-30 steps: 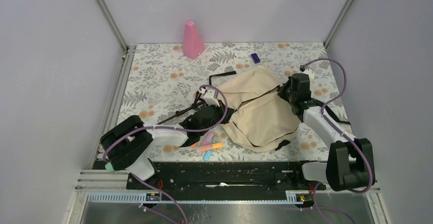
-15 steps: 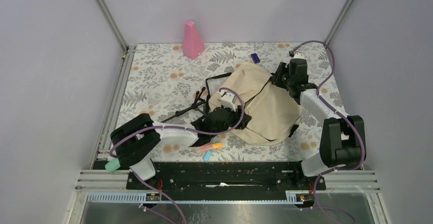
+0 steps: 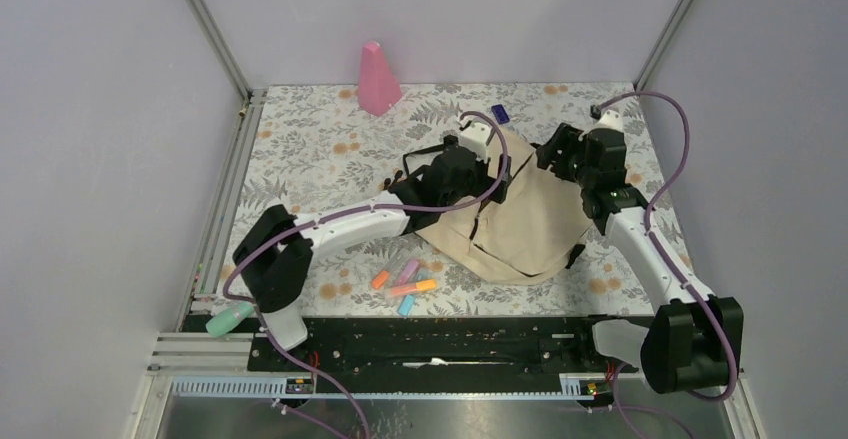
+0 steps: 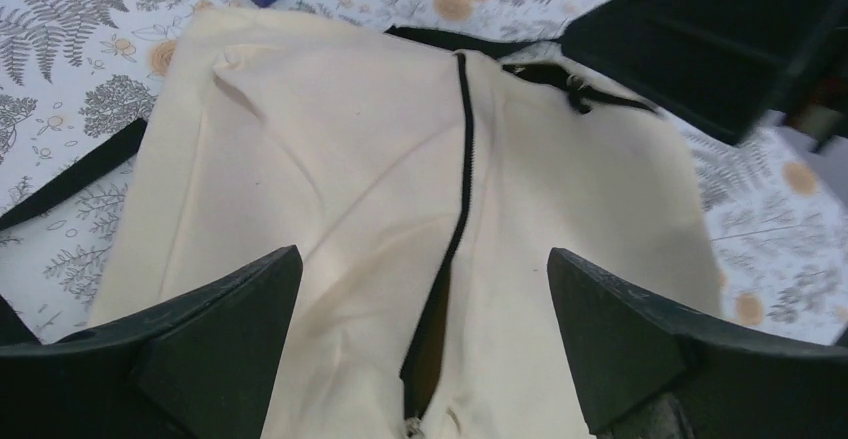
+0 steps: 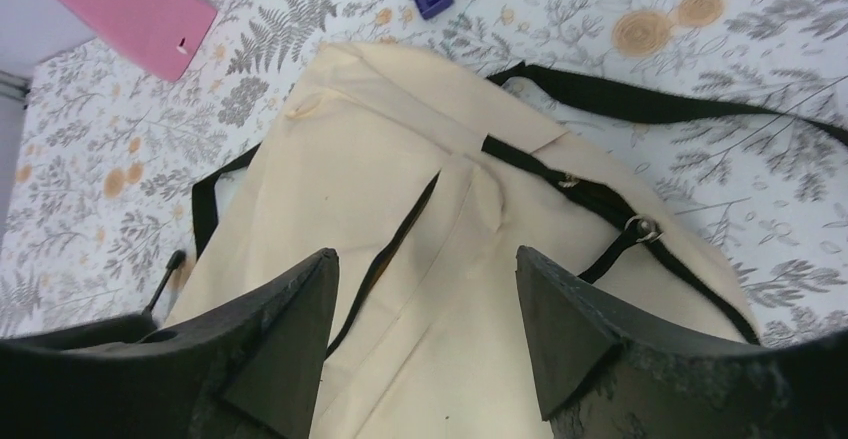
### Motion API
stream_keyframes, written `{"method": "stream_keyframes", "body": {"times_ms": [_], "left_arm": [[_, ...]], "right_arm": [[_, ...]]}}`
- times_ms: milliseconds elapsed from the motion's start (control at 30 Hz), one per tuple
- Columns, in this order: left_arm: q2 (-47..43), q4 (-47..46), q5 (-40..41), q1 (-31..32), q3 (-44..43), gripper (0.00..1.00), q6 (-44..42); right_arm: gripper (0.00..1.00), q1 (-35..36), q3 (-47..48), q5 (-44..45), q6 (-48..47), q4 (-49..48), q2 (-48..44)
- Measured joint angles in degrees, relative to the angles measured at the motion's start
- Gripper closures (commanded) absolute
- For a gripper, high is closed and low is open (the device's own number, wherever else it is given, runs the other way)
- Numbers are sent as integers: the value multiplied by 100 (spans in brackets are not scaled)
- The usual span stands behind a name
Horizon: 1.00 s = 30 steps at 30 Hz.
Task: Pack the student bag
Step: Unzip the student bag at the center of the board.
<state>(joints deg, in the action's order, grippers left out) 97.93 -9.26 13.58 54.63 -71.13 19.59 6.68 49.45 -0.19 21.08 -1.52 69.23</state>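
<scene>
2 end effectors hang over the student bag (image 3: 520, 224), which lies crumpled right of centre on the floral desk (image 3: 310, 149). The left end effector (image 4: 422, 259) and right end effector (image 5: 425, 259) both have fingers spread, holding nothing. Best to pinch the limp cream cloth either side of the part-open black zipper (image 4: 462, 159) and pull the mouth wide, or the soft fabric will likely sag shut.

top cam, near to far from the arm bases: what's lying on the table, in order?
highlighters → student bag → purple block → pink tapered object
</scene>
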Motion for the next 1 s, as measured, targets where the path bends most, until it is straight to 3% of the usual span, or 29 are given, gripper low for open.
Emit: {"method": "stream_keyframes", "body": {"times_ms": [200,367,700,867,933,1000], "left_arm": [[682,706,-144,-46,-501,5,-439],[946,1176,-149,-22,-529,20,-588],[911,992,-111,-39,-345,18,-505],[807,909,-133,-76,-243,19,-415],[734,909,-133,-87,-225,18,-413],[675,874,-133,-101,-225,17,-413]], "right_arm": [[35,0,-450,-422,433,-2,-83],[38,0,-833,-691,699,-44,-83],[36,304,-1001,-837,835,-151,-44],[38,592,-992,-634,859,-286,400],[42,654,-984,-509,868,-308,654],[51,691,-949,-422,876,-337,901]]}}
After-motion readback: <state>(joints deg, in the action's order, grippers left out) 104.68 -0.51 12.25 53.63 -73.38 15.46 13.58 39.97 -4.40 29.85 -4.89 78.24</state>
